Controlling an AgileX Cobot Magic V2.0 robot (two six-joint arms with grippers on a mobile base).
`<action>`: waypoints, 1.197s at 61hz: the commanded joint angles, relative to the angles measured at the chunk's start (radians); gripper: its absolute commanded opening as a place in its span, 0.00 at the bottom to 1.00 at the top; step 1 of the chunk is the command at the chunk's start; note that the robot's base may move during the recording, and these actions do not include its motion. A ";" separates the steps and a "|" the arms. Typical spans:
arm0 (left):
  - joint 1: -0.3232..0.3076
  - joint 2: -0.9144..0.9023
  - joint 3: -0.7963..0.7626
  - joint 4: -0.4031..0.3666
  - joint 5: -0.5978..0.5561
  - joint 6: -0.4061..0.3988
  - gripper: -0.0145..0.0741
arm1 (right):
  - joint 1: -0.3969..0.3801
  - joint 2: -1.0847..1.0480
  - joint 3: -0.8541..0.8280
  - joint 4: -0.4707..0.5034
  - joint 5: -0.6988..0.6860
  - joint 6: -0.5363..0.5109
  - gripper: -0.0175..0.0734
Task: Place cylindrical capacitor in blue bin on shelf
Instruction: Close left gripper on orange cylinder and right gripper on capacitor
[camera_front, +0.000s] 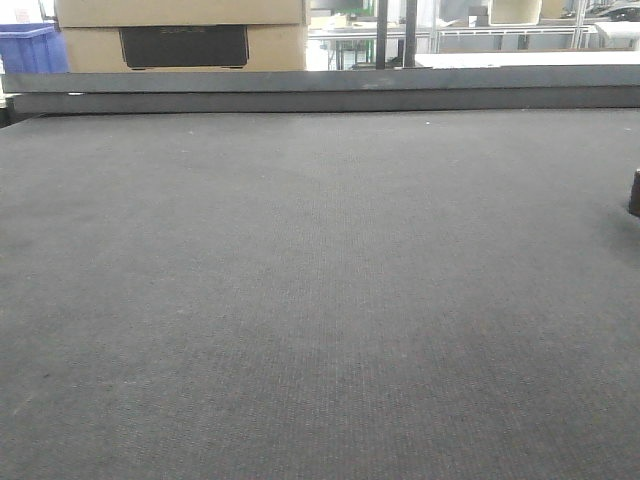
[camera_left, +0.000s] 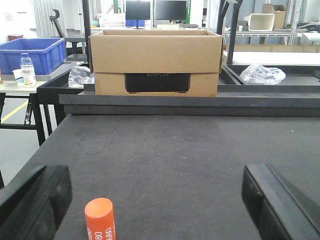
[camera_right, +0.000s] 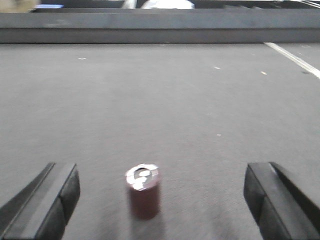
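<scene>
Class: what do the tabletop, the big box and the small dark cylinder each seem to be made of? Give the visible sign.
The tabletop looks matte dark grey with a fine woven grain, so it is likely felt or a textured mat. The box looks like tan cardboard, with dull brown faces and thin open top edges. The cylinder has a dark body, perhaps plastic-sleeved, and a shiny top, probably metal, though blur leaves this open.

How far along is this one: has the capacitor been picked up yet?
Nothing is done yet. The cylindrical capacitor stands upright on the table, ungrasped. In hand: the right pincer is open, straddling it without contact. To do: grasp, lift and carry it to the shelf, which is not in view here.
</scene>
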 joint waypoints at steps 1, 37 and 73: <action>-0.004 0.001 -0.007 -0.004 -0.021 0.000 0.84 | -0.012 0.099 -0.049 0.015 -0.068 -0.006 0.82; -0.004 0.001 -0.007 -0.004 -0.021 0.000 0.84 | -0.012 0.437 -0.291 -0.049 -0.060 -0.006 0.82; -0.004 0.006 0.016 -0.004 0.005 0.000 0.84 | -0.012 0.384 -0.288 -0.049 -0.091 -0.006 0.15</action>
